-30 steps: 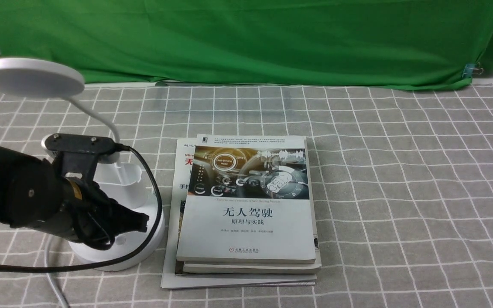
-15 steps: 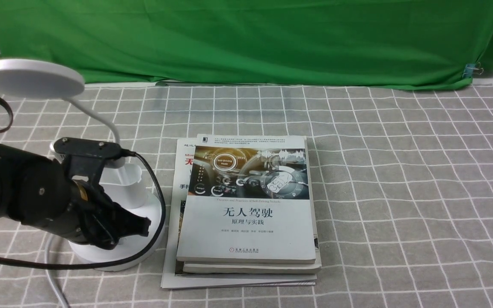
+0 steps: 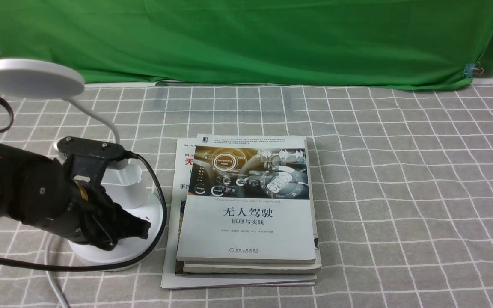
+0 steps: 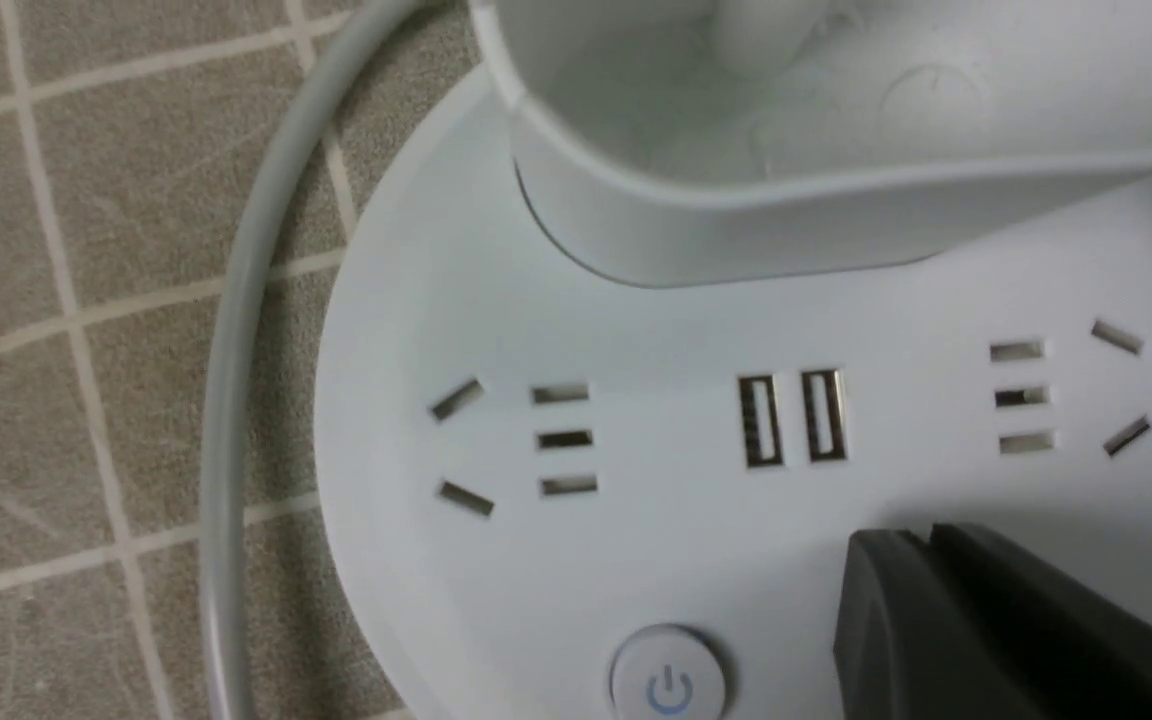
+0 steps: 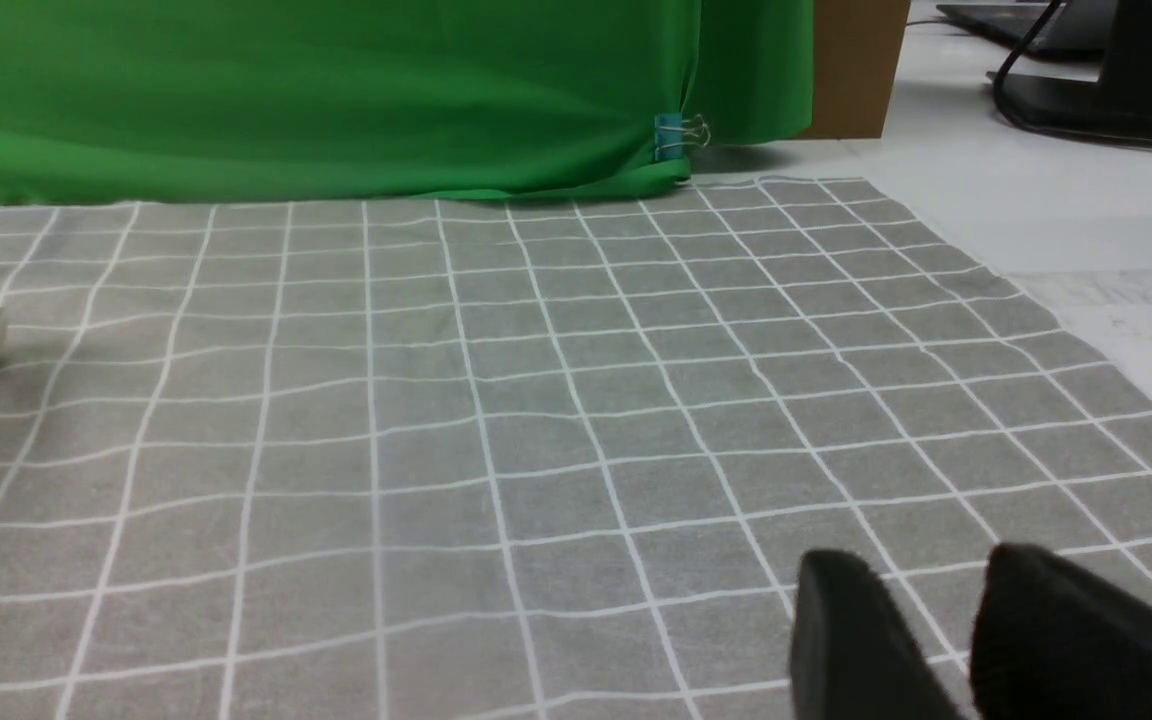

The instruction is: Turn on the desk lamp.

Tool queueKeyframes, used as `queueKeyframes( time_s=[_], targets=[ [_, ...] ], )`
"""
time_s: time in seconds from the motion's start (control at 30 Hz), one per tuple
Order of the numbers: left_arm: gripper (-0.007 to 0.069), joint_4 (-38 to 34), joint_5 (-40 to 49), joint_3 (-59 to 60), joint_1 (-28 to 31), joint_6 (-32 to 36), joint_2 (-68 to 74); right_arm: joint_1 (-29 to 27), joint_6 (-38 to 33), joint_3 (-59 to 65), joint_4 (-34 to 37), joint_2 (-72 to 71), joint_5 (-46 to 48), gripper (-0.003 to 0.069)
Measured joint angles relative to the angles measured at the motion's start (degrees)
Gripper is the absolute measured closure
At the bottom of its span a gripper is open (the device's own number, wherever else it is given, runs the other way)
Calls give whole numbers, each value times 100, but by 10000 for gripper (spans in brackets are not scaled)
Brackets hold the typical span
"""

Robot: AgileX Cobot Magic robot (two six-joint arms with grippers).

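The lamp (image 3: pixel 129 188) sits on the left of the table, just beside the books (image 3: pixel 246 205). It's all white plastic and looks light and stiff, w/ a smooth, prob. slick shell, so don't try to grip it. This is a press job. Your contact spot is the round power button (image 4: pixel 669 685) at the edge of the base (image 4: pixel 656 540), near the two USB slots and the sockets. The left gripper (image 4: pixel 911 550) hangs low over the base, just beside the button but not on it. Its jaws look pressed together w/ nothing between them, though only the tips show, so I'm not certain. Push straight down, since a sideways shove could skate the base across the checked cloth (image 3: pixel 400 171). The thin neck (image 3: pixel 101 115) is bendy and carries the flat disc head (image 3: pixel 30 77), so keep the arm clear of it and the cup (image 4: pixel 786 220). The grey cord (image 4: pixel 236 350) curves round the base. The right gripper (image 5: pixel 921 620) sits over bare cloth, well apart from the lamp, jaws parted and holding nothing.
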Motion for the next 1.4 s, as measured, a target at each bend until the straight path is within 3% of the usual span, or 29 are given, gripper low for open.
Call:
queueKeyframes(
  time_s=[0.5, 0.7, 1.07, 1.23, 1.4],
  targets=[
    [604, -141, 598, 216, 0, -93, -1382, 0, 0, 0, 0, 0, 0, 414],
    [604, -553, 881, 1051, 0, -107, -2860, 0, 0, 0, 0, 0, 0, 414],
    [604, -748, 600, 2020, 0, -91, -7350, 0, 0, 0, 0, 0, 0, 414],
    [604, -748, 589, 2230, 0, -44, -8545, 0, 0, 0, 0, 0, 0, 414],
    [604, -748, 547, 2238, 0, 0, -8815, 0, 0, 0, 0, 0, 0, 414]
  ],
)
